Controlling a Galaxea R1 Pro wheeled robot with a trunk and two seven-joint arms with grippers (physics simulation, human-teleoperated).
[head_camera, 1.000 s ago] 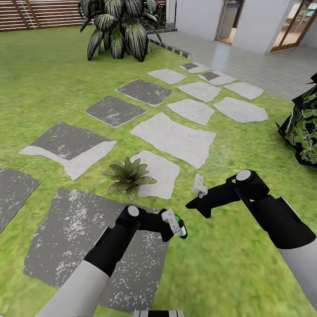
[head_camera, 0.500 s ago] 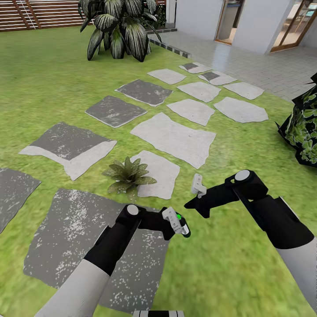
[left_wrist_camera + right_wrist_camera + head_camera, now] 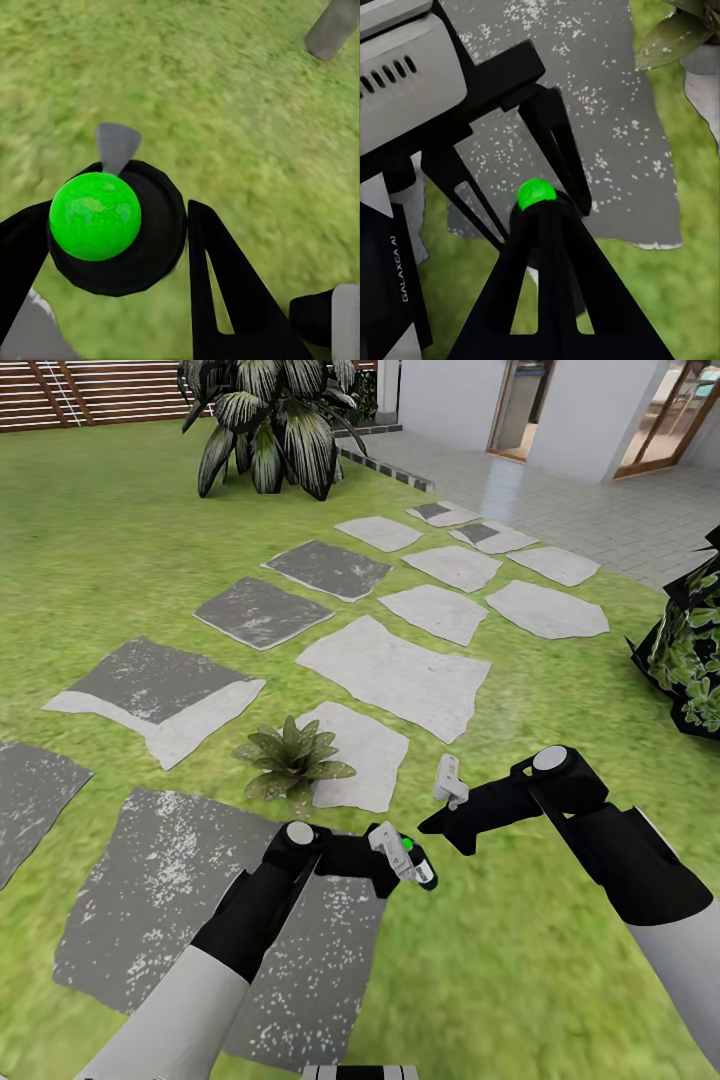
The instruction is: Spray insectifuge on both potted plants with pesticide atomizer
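While lining up for the spray, start from the head view: find the spray bottle (image 3: 418,870) low and just right of centre, clamped in the left pincer (image 3: 400,865) above the edge of a big speckled stepping stone (image 3: 180,900). Find the nearest potted plant (image 3: 290,755) up and to the left of it, on the lawn (image 3: 520,960) beside a pale stone (image 3: 365,755). Judge the bottle near but not yet aimed, so swing the wrist to bring the nozzle round toward the leaves before squeezing. Leave the right pincer (image 3: 445,805), hanging just above and right of the bottle, out of the spray path; cannot tell here whether wide or narrow. Turning to the left wrist view, look down on the bottle's bright green top (image 3: 95,216) in its dark round body, pinched between black fingers (image 3: 217,285) on either side, over bare grass; keep that grip firm and centred to stop the bottle twisting. Turning to the right wrist view, spot the green top (image 3: 536,193) mid-frame under the left pincer's black fingers, and plant leaves (image 3: 679,37) at the upper right corner. Use that corner as the heading, sweep slowly over the whole rosette, then go and look for the second plant.
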